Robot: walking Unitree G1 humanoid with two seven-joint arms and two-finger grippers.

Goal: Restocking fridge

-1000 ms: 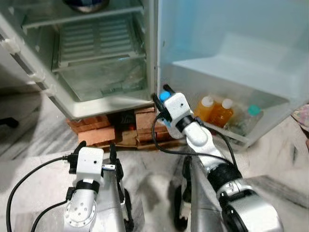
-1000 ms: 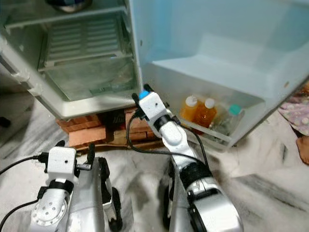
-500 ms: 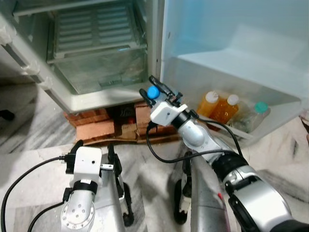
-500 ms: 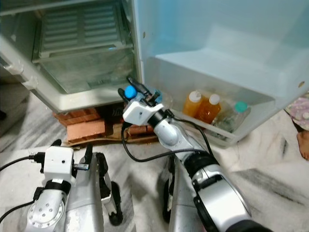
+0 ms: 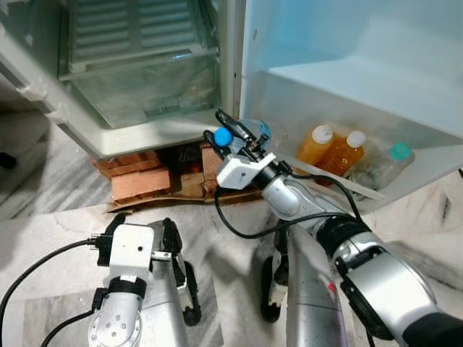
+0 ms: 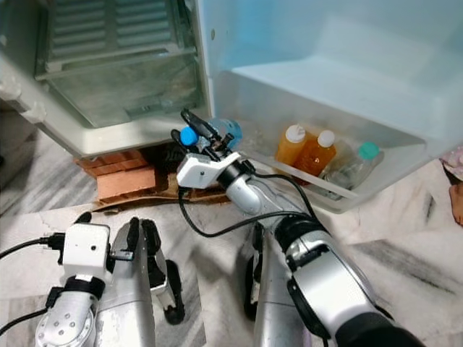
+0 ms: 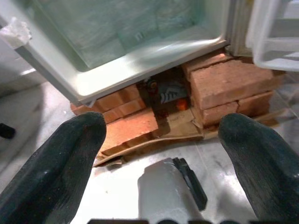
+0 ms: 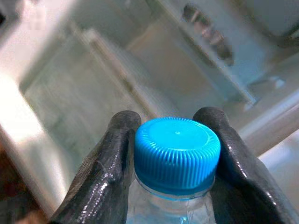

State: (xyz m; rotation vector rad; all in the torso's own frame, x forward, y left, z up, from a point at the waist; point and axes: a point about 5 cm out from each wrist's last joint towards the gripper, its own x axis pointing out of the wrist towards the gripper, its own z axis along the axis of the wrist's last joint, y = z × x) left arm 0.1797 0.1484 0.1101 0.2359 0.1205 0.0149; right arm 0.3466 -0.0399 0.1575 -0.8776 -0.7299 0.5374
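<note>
Right gripper [image 8: 175, 163] is clamped on a blue-capped water bottle [image 8: 176, 149] by its neck, tipped toward the fridge door shelf [image 5: 376, 194] for stocking beside the juice bottles [image 5: 329, 148]. Left gripper [image 7: 166, 135] hangs spread open, empty.

place: looks like somebody's home kitchen, not a lab or shop
fridge: open household fridge [image 5: 145, 137] with ribbed shelves and a clear crisper drawer [image 5: 137, 97] at the bottom
door: door shelf [image 5: 376, 191] holds two orange juice bottles [image 5: 333, 148] and a teal-capped clear bottle [image 5: 380, 166], normal family stuff
base: fridge is propped on red bricks [image 7: 229, 86] with scrap cardboard [image 5: 181, 191] tucked in, very DIY
floor: grey-veined marble floor [image 5: 51, 181], typical house flooring
</note>
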